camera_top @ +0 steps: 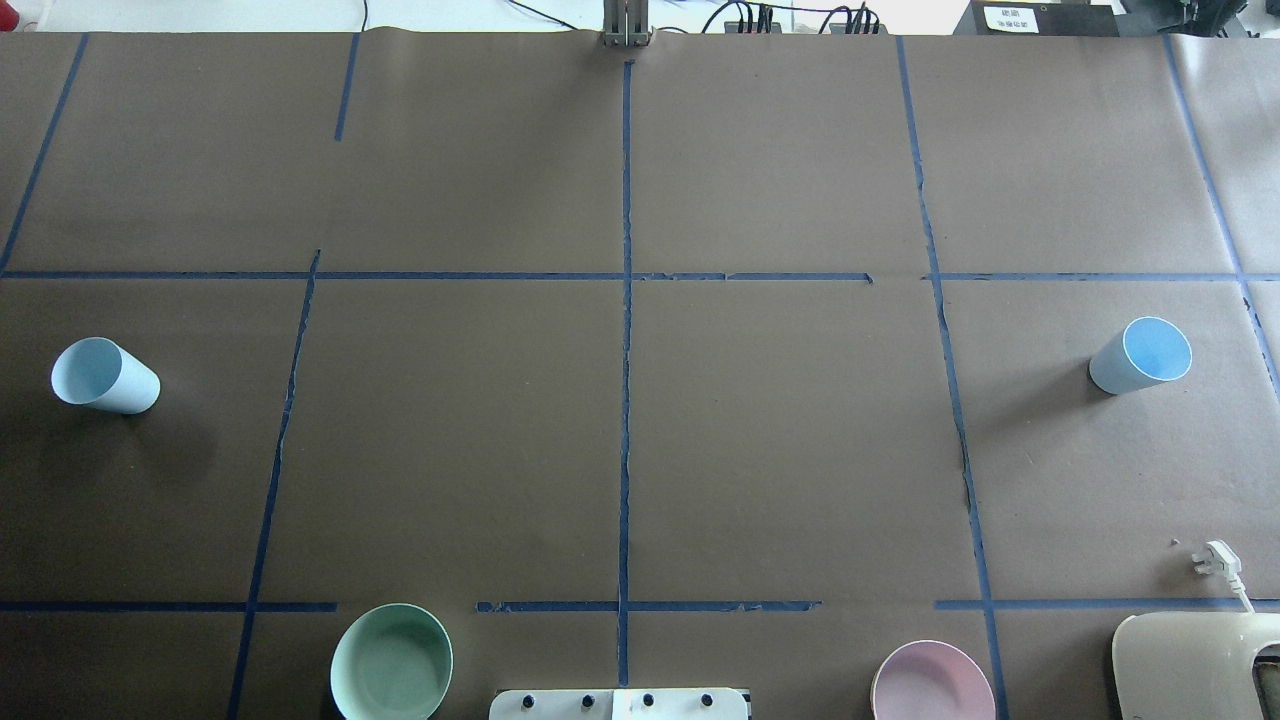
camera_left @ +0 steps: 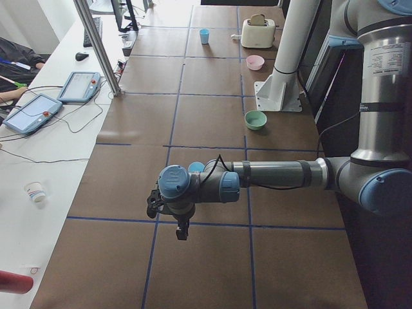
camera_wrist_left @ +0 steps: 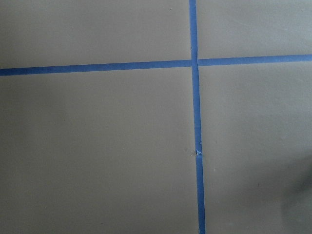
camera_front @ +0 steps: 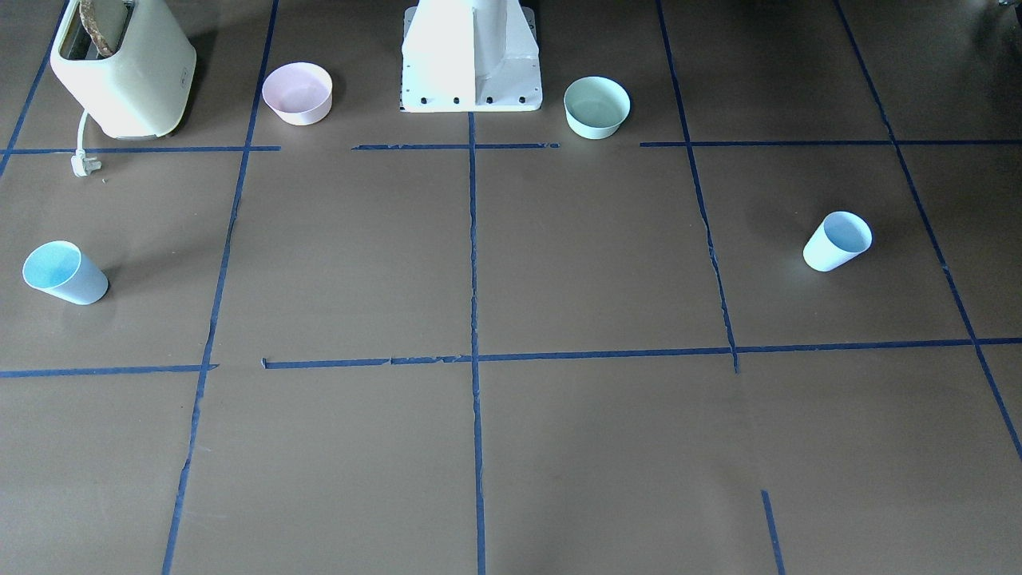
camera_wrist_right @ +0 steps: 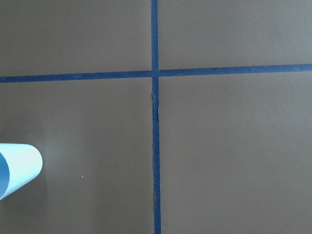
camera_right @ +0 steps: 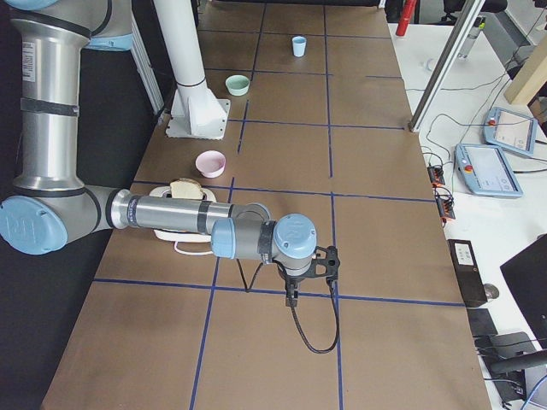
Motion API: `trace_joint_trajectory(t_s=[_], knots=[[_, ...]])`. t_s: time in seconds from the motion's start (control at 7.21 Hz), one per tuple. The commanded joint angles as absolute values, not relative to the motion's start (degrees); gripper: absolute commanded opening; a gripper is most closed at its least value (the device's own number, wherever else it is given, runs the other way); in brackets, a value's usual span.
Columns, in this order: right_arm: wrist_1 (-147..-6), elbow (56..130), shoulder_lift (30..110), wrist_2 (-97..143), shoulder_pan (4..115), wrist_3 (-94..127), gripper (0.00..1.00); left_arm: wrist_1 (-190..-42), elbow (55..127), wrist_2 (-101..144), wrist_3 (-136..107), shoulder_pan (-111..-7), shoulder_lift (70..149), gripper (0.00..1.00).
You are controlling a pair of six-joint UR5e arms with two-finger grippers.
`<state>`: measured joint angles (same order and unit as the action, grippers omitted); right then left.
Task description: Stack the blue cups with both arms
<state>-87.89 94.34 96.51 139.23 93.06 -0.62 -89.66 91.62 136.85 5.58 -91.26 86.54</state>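
At opposite edges of the overhead frame, you see the first blue cup [camera_top: 105, 376] standing mouth-up at mid-left and the second blue cup [camera_top: 1140, 355] mouth-up at mid-right, well apart on the brown table [camera_top: 450, 450] gridded with blue tape [camera_top: 626, 400]. Along the bottom edge sit a mint-green bowl [camera_top: 391, 662] and a pink bowl [camera_top: 932, 685], with a cream toaster [camera_top: 1200, 665] in the lower-right corner. Side views show the left gripper [camera_left: 181, 226] and right gripper [camera_right: 291, 293] pointing down above the table, but you cannot tell whether either is open or closed; the right wrist view catches a cup at its lower-left edge.
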Motion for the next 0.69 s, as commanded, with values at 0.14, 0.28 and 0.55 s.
trace_joint_trajectory(t_s=[0.14, 0.28, 0.55], knots=[[-87.9, 94.6, 96.4, 139.3, 93.1, -0.6, 1.00, -89.8, 95.7, 137.3, 0.7, -91.1, 86.6, 1.00], [-87.9, 94.7, 96.5, 139.4, 93.0, -0.5, 1.00, -93.3, 97.5, 137.4, -8.3, -88.4, 86.4, 1.00], [-87.8, 95.4, 96.6, 139.3, 93.1, -0.5, 1.00, -111.2, 97.5, 138.2, -28.4, -79.7, 83.5, 1.00]])
